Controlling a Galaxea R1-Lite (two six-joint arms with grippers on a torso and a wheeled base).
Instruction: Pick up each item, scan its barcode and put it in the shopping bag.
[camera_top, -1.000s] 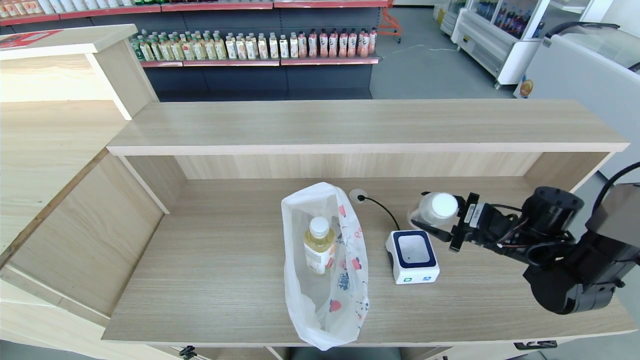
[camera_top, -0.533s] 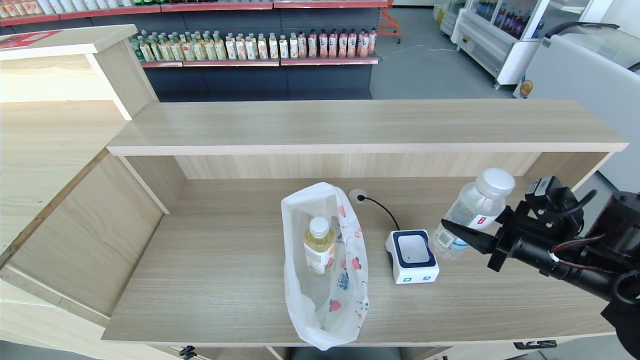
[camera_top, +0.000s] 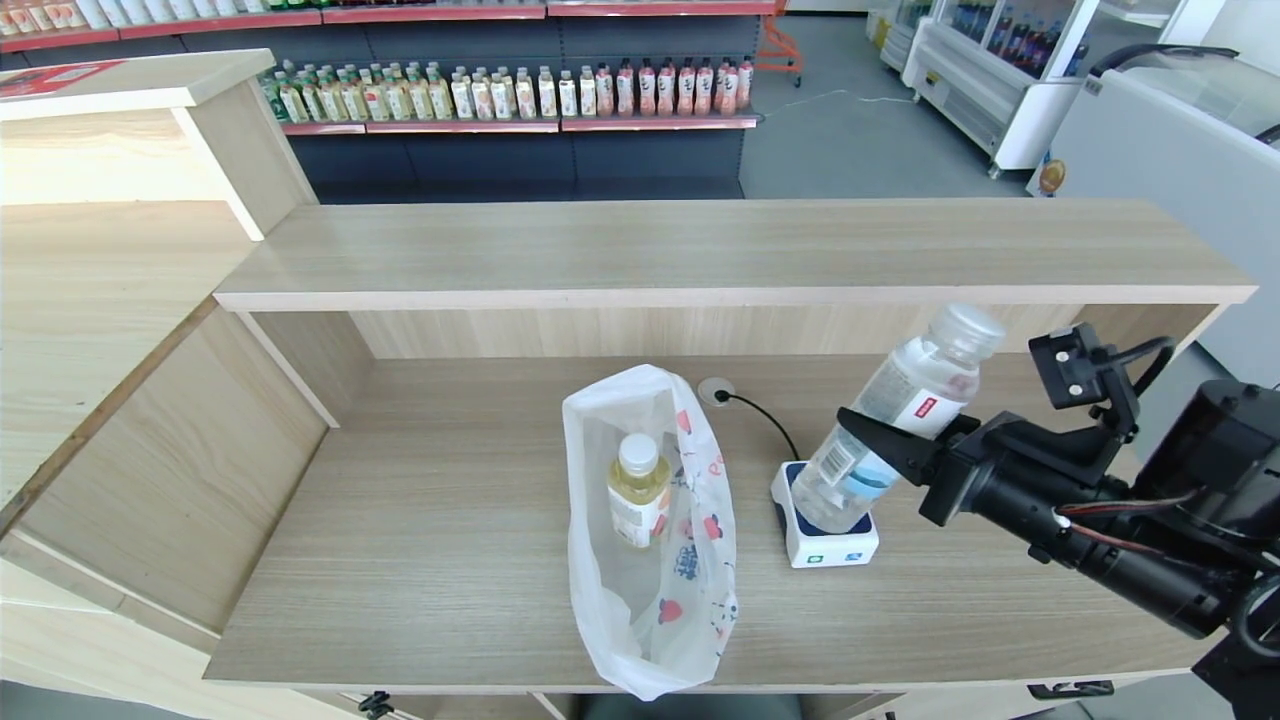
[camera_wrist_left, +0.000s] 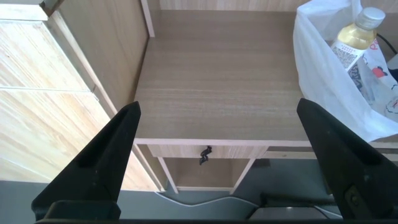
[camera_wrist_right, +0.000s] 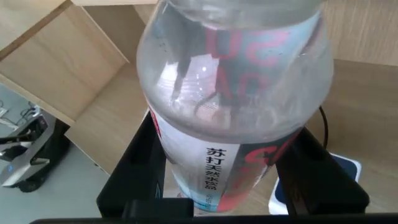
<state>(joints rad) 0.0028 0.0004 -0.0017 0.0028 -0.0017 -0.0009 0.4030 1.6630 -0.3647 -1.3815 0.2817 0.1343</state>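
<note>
Bottle (camera_top: 903, 412) in R end effector (camera_top: 866, 446), over scanner (camera_top: 826, 549).

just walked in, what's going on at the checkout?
The right gripper holds a clear water bottle, tilted, with its base over the scanner on the counter. A yellow drink bottle already stands in the shopping bag beside the scanner. The left gripper is open and empty, near the counter's front edge.

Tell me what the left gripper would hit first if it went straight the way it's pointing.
Probably the counter's back panel or raised shelf; the open left gripper points nearly level, with the shopping bag off to one side. Depth is hard to judge.
</note>
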